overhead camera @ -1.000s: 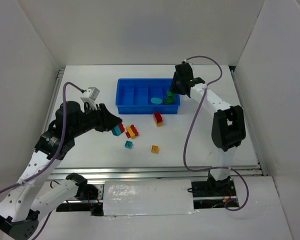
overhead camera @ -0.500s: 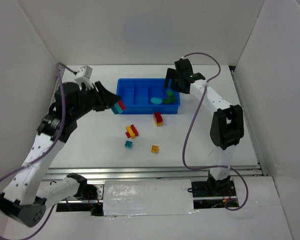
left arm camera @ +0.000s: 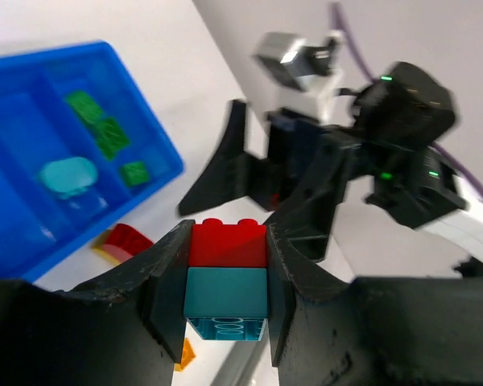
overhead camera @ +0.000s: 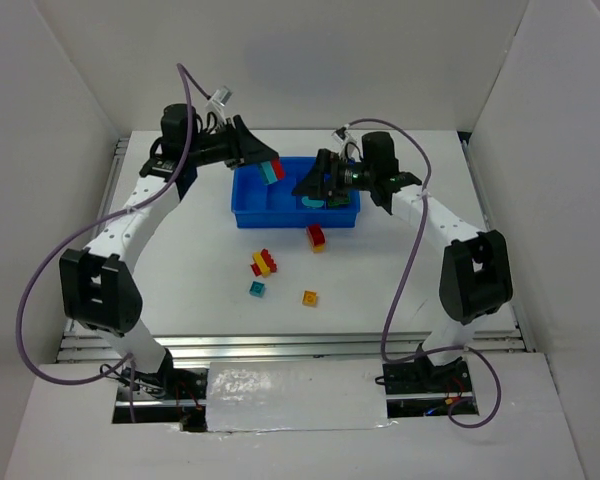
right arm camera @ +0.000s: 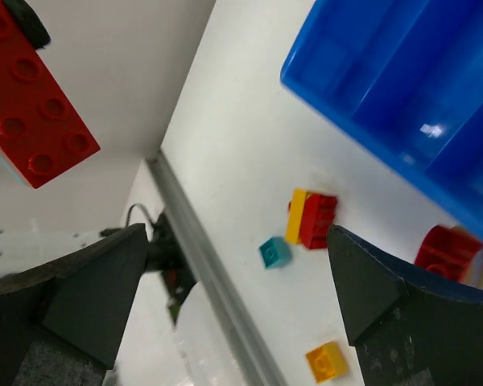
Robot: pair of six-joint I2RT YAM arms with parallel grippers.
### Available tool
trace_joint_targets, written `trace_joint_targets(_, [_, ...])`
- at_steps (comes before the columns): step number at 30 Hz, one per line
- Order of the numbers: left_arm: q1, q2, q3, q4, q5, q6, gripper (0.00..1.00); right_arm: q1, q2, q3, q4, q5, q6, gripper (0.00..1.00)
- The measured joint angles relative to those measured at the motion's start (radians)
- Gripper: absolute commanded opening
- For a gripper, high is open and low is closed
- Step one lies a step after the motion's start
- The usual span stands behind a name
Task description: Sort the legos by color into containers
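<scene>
Red-teal stack (left arm camera: 226,256) I'm clamping in left gripper (left arm camera: 225,291), right gripper (right arm camera: 233,293) gaping empty; dropping it joined, I'm risking a mis-sort.

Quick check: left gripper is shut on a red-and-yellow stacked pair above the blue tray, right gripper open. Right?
One thing is off: the stacked pair in the left gripper is red on teal, not red and yellow, as the left wrist view shows. The rest stands: it hangs above the blue tray in the top view, and the right gripper is open.
</scene>
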Motion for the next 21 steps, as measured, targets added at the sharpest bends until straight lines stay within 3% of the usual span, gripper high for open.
trace_joint_targets(5, [-0.012,0.06,-0.018,0.073,0.108,-0.082,0.0,0.005,0.023,-0.055,-0.017,-0.143,0.1,0.99])
trace_joint_targets(12, [-0.066,0.07,0.056,-0.027,0.176,-0.065,0.0,0.046,-0.067,-0.133,0.017,-0.275,0.153,0.97])
trace_joint_targets(21, [-0.105,0.058,0.001,0.019,0.263,-0.106,0.0,0.055,-0.098,-0.127,0.061,-0.317,0.177,0.83])
